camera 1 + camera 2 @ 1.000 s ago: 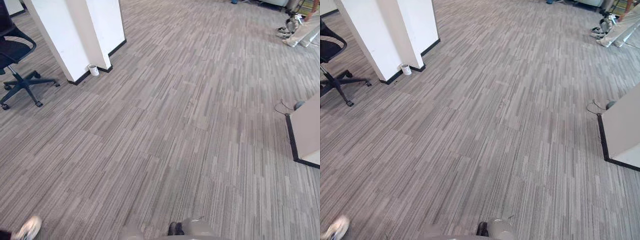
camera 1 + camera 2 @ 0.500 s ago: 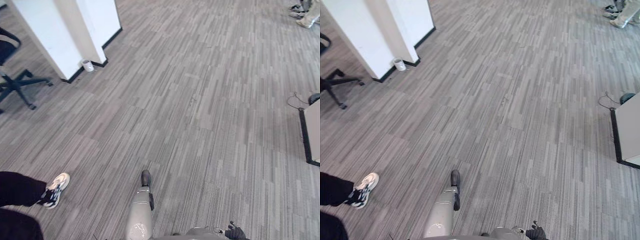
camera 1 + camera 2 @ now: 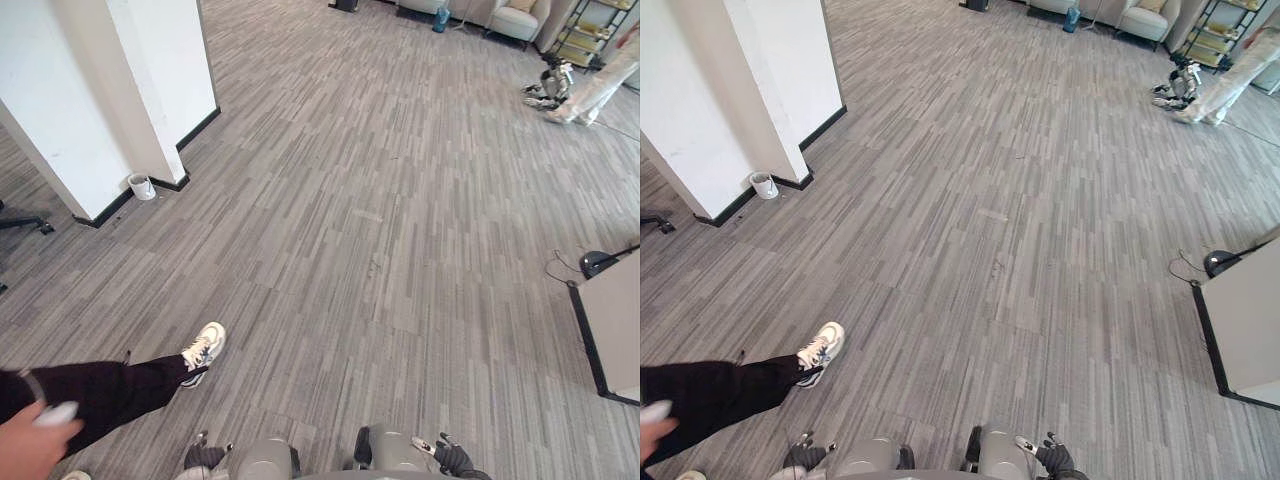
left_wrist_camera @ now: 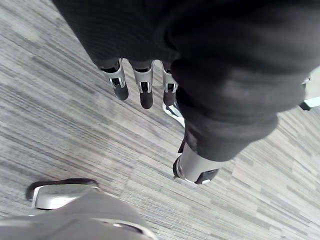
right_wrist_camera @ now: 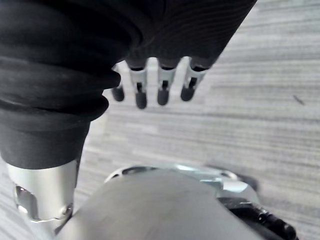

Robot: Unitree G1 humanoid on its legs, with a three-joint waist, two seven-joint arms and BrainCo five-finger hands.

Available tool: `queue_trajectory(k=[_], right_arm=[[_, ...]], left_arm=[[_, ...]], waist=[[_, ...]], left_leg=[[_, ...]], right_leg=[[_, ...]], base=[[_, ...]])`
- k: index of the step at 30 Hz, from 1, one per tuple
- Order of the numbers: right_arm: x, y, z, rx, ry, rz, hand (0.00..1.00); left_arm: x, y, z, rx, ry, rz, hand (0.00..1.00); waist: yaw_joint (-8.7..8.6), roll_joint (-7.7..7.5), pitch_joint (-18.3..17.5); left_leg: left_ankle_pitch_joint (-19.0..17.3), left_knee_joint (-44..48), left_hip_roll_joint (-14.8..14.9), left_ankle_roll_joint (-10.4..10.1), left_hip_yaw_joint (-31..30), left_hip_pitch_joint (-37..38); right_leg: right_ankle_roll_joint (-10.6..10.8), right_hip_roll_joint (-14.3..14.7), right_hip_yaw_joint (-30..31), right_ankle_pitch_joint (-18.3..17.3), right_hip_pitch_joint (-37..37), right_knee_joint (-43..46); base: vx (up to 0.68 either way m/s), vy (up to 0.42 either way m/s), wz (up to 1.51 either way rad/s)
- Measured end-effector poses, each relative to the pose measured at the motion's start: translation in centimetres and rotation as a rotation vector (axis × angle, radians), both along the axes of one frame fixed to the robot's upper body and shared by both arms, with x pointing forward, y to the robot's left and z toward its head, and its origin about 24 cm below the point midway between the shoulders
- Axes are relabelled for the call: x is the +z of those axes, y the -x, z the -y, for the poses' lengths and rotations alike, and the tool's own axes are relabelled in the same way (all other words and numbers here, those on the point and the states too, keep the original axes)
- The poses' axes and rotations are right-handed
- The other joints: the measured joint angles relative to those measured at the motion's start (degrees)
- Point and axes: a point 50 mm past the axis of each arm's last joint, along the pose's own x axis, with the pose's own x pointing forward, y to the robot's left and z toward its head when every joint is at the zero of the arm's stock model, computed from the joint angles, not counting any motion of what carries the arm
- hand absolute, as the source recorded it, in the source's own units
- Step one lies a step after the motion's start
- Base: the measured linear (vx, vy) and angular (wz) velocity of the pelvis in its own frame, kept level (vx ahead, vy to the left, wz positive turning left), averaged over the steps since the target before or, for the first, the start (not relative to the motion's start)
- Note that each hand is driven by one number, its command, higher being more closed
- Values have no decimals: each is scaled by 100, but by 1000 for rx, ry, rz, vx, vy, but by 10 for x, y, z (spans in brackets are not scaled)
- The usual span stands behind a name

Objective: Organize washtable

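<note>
left eye view, floor: grey striped carpet across the whole room.
left eye view, 10 o'clock: white square pillar with black skirting; small white cup on the carpet, touching its base.
left eye view, 8 o'clock: person's leg in black trousers with a white sneaker flat on the carpet; person's hand at the edge, closed on a small white object.
left eye view, 3 o'clock: beige flat panel with black edging, cut by the frame; dark round object on the carpet just beside it.
left eye view, 1 o'clock: far off, cream armchair, blue bottle, legs in pale trousers.
left eye view, 6 o'clock: left hand and right hand low, well apart.
right eye view: same scene; the person's hand sits closer to the frame edge and the panel reaches further into the frame.
left wrist view: left hand's fingers straight, hanging over bare carpet, holding nothing.
right wrist view: right hand's fingers straight and spread, over carpet, holding nothing.
task's thing: cannot tell where it is, or whether the beige panel belongs to it.
</note>
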Motion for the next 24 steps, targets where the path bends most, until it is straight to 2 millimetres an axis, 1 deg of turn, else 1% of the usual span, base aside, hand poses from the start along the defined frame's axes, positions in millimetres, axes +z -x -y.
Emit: queue_trajectory(k=[1,2,3,4,5,6,7,8,9,10,11,12,13,14,15,16,17,18,19,20,21,22,23,24], right_arm=[[1,-1,3,-30,5,13,0],[2,-2,4,-43,6,19,0],[2,0,6,-77,1,25,0],[2,1,5,-85,-1,22,0],[3,-1,5,-93,-3,30,0],[3,-1,5,-94,-3,32,0],[5,-1,12,-95,12,35,0],[4,4,15,-99,19,20,0],[4,4,15,-101,18,16,0],[6,2,25,-94,41,14,0],[6,2,28,-92,50,16,0],[7,1,30,-75,60,14,0],[7,1,30,-67,66,10,0],[7,0,30,-68,68,6,0],[5,-1,26,-57,67,-1,0],[5,-5,21,-40,59,7,0],[6,-14,15,-21,49,27,0],[6,-15,15,-20,49,30,0],[8,-20,14,-21,48,48,0],[8,-22,14,-22,48,55,0],[8,-23,13,-24,46,59,0],[10,-28,13,-23,44,75,0],[10,-30,12,-21,42,79,0],[10,-30,10,-18,40,79,0]], left_arm=[[1,-8,4,-18,3,15,0],[2,-12,6,-22,6,25,0],[2,-15,8,-21,12,33,0],[2,-15,9,-17,14,33,0],[0,-12,10,-6,22,24,0],[0,-12,10,-4,23,23,0],[-3,-8,18,-6,42,10,0],[-8,5,24,-6,61,-29,0],[-8,7,22,3,68,-29,0],[-11,11,28,9,88,-50,0],[-12,14,30,22,100,-65,0],[-15,21,33,42,113,-87,0],[-15,27,31,48,111,-102,0],[-15,26,30,46,106,-100,0],[-14,25,25,40,91,-97,0],[-12,24,20,32,75,-89,0],[-11,21,16,5,57,-82,0],[-11,21,16,3,56,-81,0],[-10,19,15,0,54,-75,0],[-10,18,16,6,60,-72,0],[-10,18,17,10,64,-71,0],[-10,18,17,18,66,-70,0],[-11,20,21,23,75,-72,0],[-12,23,22,29,79,-74,0]], waist=[[-47,87,48],[-46,118,76],[-44,151,100],[-36,144,101],[-49,130,88],[-51,133,88],[-100,343,30],[-156,495,-197],[-162,527,-218],[-118,797,-256],[-95,875,-267],[-56,953,-247],[-52,951,-195],[-57,1011,-165],[-36,857,-65],[-28,688,18],[-23,575,75],[-17,561,87],[34,575,109],[93,506,165],[120,502,175],[127,502,216],[134,518,208],[150,531,202]], left_leg=[[-186,22,-22,-142,-161,146],[-263,31,-25,-202,-224,228],[-410,-3,-33,-318,-336,452],[-471,-71,-51,-380,-371,598],[-645,-524,-96,-487,-472,1160],[-665,-597,-95,-502,-488,1260],[-768,-895,136,-634,-567,1580],[-747,-755,368,-805,-689,1636],[-689,-400,491,-916,-724,1474],[-433,572,797,-1304,-783,1098],[-124,1104,924,-1368,-792,864],[890,2210,1126,-1251,-748,412],[1287,3259,1463,-1077,-604,-42],[1097,3724,1578,-843,-552,-247],[831,4237,1599,-688,-559,-632],[681,4258,1491,-679,-544,-932],[538,3775,1292,-715,-497,-1421],[524,3633,1272,-715,-479,-1506],[491,2884,1161,-746,-449,-1851],[517,1842,987,-787,-468,-2005],[561,1212,889,-856,-498,-1996],[759,-8,685,-1073,-716,-1992],[942,-978,621,-1253,-965,-1956],[974,-1275,650,-1307,-1028,-1936]], right_leg=[[50,-27,46,564,-91,-1318],[81,-44,44,759,-110,-1711],[154,-52,34,1064,-132,-2279],[159,-82,41,1131,-154,-2421],[53,-147,84,1210,-185,-2399],[37,-147,117,1241,-193,-2353],[-124,19,263,1729,-291,-1893],[-310,247,215,1887,-320,-1578],[-516,337,198,2176,-320,-1479],[-685,609,87,1913,-254,-1265],[-749,714,45,1760,-198,-1220],[-927,913,52,1490,58,-1226],[-1040,1120,57,1279,448,-1352],[-1127,1214,59,1212,685,-1420],[-1191,1266,85,1061,1101,-1527],[-1237,1257,128,956,1424,-1656],[-1123,1235,192,796,1793,-1833],[-1108,1235,200,771,1835,-1853],[-1041,1232,225,634,1994,-1904],[-932,1171,283,453,2048,-1861],[-904,1120,325,355,2094,-1795],[-837,1030,406,121,2174,-1650],[-732,967,510,-139,2199,-1446],[-659,950,584,-279,2186,-1327]], base=[[389,26,48],[602,-1,60],[432,-56,35],[845,-237,41],[632,-210,24],[809,-319,31],[651,-240,35],[813,-302,38],[795,-319,12],[582,-284,-14],[697,-355,-35],[824,-371,-29],[804,-354,-23],[643,-268,-9],[451,-193,-2],[601,-266,-7],[485,-219,-7],[505,-190,-12],[305,-71,-16],[432,-60,-20],[346,26,-22],[425,73,-24],[374,89,-31],[377,143,-53]])
